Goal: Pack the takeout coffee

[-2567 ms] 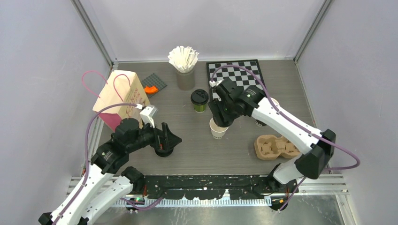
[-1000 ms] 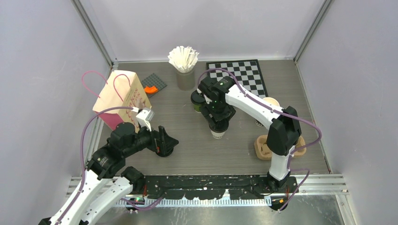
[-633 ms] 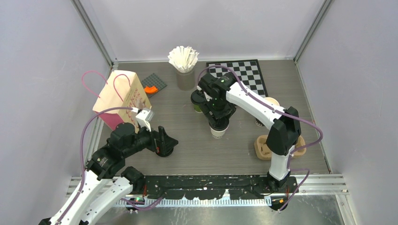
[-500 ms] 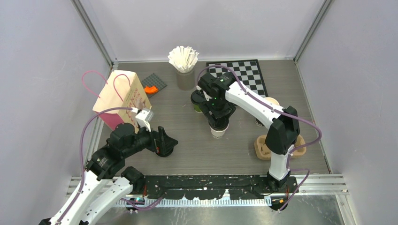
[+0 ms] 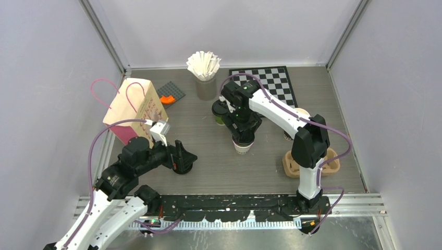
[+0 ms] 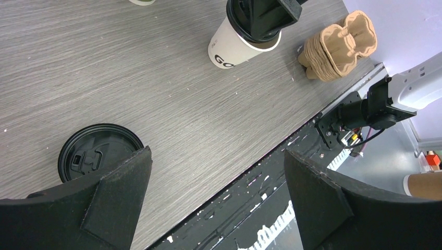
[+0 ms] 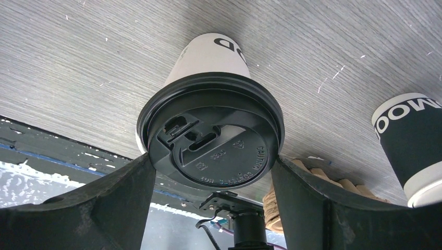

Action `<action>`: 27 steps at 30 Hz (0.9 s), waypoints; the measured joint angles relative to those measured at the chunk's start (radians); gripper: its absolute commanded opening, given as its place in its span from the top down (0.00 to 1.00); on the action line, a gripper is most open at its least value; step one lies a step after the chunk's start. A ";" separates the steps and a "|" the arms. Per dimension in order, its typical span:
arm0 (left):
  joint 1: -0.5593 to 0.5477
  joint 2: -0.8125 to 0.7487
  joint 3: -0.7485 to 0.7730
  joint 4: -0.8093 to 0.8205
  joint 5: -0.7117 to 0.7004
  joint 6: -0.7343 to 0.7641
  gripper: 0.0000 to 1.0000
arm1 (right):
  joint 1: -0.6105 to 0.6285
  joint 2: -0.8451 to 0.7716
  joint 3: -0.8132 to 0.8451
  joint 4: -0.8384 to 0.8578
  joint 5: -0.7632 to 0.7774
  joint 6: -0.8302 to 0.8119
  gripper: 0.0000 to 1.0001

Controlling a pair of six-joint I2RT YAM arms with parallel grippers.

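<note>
white cup (image 7: 208, 52), black lid (image 7: 211, 140), black-and-white checked board (image 5: 280, 78), cream bag (image 5: 136, 104)

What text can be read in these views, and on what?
"GO": white cup, left wrist view.
"OD": same cup, right wrist view.
"MOO", upside down: dark cup.
"CAUTION CONTENTS HOT", embossed and faint: lid on the white cup.
Print on the bag: too blurred to read.

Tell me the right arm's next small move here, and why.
Probably press straight down to seat it: the right end effector grips the round black plastic lid, which rests atop the white paper cup; whether it has snapped on is unclear.
</note>
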 measured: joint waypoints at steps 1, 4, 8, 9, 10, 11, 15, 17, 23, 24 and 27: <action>0.000 0.000 0.000 0.000 0.000 0.000 0.00 | -0.002 0.000 -0.001 0.001 -0.002 -0.001 0.18; 0.000 0.000 0.000 0.000 0.000 0.000 0.00 | -0.006 0.000 -0.003 0.002 -0.009 0.000 0.18; 0.000 0.000 0.000 0.000 0.000 0.000 0.00 | -0.006 0.000 -0.003 0.000 -0.008 0.000 0.18; 0.000 0.000 0.000 0.000 0.000 0.000 0.00 | -0.006 -0.001 -0.002 0.000 -0.007 0.000 0.18; 0.000 0.000 0.000 0.000 0.000 0.000 0.00 | -0.006 -0.001 -0.002 -0.002 -0.007 0.000 0.18; 0.000 0.000 0.000 0.000 0.000 0.000 0.00 | -0.006 -0.002 -0.002 -0.003 -0.006 0.000 0.18; 0.000 0.000 0.000 0.000 0.000 0.000 0.00 | -0.006 -0.011 -0.002 -0.005 0.003 0.003 0.18; 0.000 0.000 0.000 0.000 -0.001 0.000 0.00 | -0.006 -0.017 -0.002 -0.006 0.006 0.004 0.18; 0.000 0.000 0.000 0.000 -0.001 0.000 0.00 | -0.006 -0.034 -0.002 -0.007 0.010 0.010 0.18; 0.000 0.000 0.000 0.000 -0.001 0.000 0.00 | -0.005 -0.034 -0.002 -0.007 0.010 0.012 0.19; 0.000 -0.001 0.000 0.000 -0.001 0.000 0.00 | -0.003 -0.034 -0.003 -0.007 0.009 0.016 0.18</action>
